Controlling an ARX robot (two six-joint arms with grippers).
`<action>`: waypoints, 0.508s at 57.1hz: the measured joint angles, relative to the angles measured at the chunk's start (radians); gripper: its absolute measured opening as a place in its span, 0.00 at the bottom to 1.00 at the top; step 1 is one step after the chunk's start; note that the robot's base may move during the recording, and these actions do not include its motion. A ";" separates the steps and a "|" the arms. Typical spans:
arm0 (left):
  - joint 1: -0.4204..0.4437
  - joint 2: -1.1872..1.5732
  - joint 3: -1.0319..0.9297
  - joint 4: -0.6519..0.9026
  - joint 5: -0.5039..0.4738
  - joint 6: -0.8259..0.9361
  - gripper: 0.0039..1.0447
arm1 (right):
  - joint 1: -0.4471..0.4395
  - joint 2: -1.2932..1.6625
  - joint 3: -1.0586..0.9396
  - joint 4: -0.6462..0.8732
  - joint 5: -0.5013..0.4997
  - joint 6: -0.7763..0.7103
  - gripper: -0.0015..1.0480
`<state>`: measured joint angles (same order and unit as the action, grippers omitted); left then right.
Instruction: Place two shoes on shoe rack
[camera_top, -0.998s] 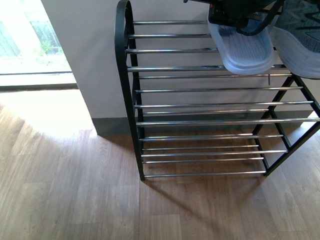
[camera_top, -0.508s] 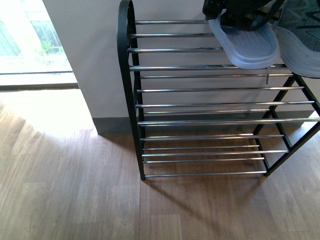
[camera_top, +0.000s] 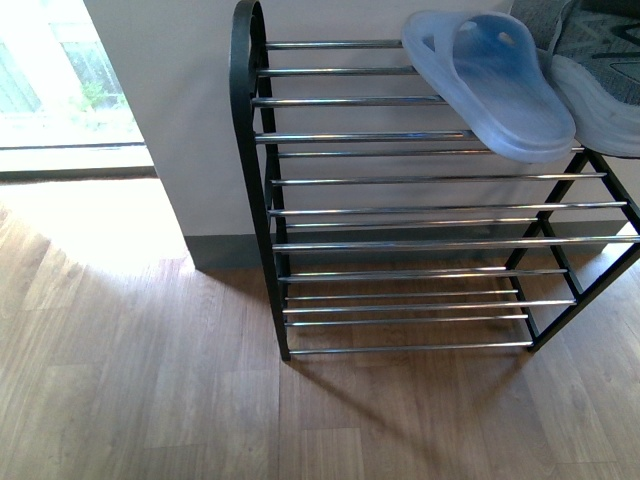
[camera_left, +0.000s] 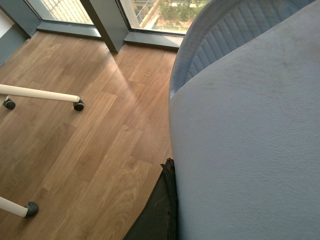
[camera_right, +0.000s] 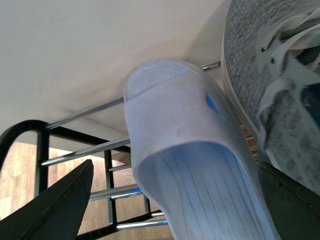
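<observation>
Wood-plank flooring (camera_top: 150, 380) surrounds the shoe rack (camera_top: 250, 150). Slide sandal (camera_top: 500, 85) and grey sneaker (camera_top: 600, 100) rest on its top bars. Right gripper (camera_right: 170, 200) released, straddling the sandal; left holding another sandal. Next: retract clear.

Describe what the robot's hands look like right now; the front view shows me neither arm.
Little shows. The right hand has two matte black fingers, broad at the base and tapering to a point. Of the left hand only a black wedge is in view. No cables or markings are visible in any view.
</observation>
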<state>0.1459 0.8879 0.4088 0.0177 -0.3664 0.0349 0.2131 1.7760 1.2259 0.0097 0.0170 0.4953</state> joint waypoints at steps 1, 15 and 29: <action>0.000 0.000 0.000 0.000 0.000 0.000 0.01 | 0.000 -0.008 -0.006 0.002 0.002 -0.002 0.91; 0.000 0.000 0.000 0.000 0.000 0.000 0.01 | -0.078 -0.152 -0.179 0.151 0.054 -0.121 0.89; 0.000 0.000 0.000 0.000 0.000 0.000 0.01 | -0.162 -0.522 -0.755 0.806 0.038 -0.458 0.41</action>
<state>0.1459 0.8879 0.4088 0.0177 -0.3664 0.0349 0.0509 1.2541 0.4706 0.8158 0.0547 0.0376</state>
